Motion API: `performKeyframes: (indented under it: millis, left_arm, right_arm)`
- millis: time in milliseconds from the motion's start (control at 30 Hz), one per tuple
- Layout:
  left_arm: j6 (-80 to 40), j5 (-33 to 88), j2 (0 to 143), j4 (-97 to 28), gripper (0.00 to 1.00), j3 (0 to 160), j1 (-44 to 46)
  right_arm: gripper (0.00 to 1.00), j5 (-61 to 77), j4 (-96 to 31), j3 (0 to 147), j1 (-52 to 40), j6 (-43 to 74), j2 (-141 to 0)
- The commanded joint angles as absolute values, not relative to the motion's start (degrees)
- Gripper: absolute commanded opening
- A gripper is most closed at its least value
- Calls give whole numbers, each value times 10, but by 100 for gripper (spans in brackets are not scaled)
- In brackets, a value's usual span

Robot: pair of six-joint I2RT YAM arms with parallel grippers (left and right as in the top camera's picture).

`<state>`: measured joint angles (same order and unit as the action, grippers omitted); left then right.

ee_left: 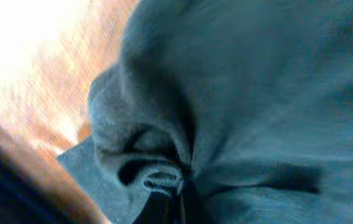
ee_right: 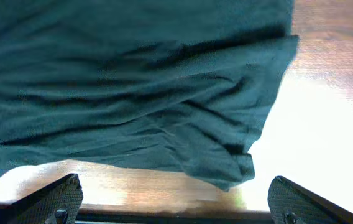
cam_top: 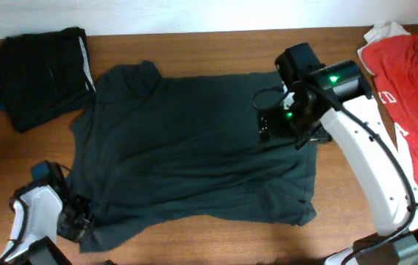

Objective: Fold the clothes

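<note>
Three garments lie on a wooden tabletop [cam_top: 216, 51], and only the overhead view shows them together. One dark grey-green T-shirt [cam_top: 194, 140] is spread flat across the middle. One red garment with white print [cam_top: 408, 81] sits at the right edge, and one black folded garment [cam_top: 43, 70] at the far left corner. Two arms attend the shirt. The right arm [cam_top: 371, 154] reaches over the shirt's right side. Only its wrist view shows the right jaws spread wide and empty, with bare wood between them and the shirt's rumpled edge [ee_right: 226, 155] just beyond. The left arm [cam_top: 32, 213] sits at the shirt's near left corner. Only its blurred wrist view shows the left jaws closed on a bunched fold [ee_left: 158, 177] of the T-shirt
</note>
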<state>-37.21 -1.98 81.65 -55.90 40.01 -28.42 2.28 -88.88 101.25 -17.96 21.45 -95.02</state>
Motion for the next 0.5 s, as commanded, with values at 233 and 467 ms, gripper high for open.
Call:
performKeyframes:
  millis: [233,467]
  left_arm:
    - [-298,13,816,-474,73,470,-285]
    - [-273,11,808,-527,6,486,-285]
  right_arm:
    - [99,8,-933,1018,-196,243,-916]
    - [99,-33,-953,1018,-196,289,-908]
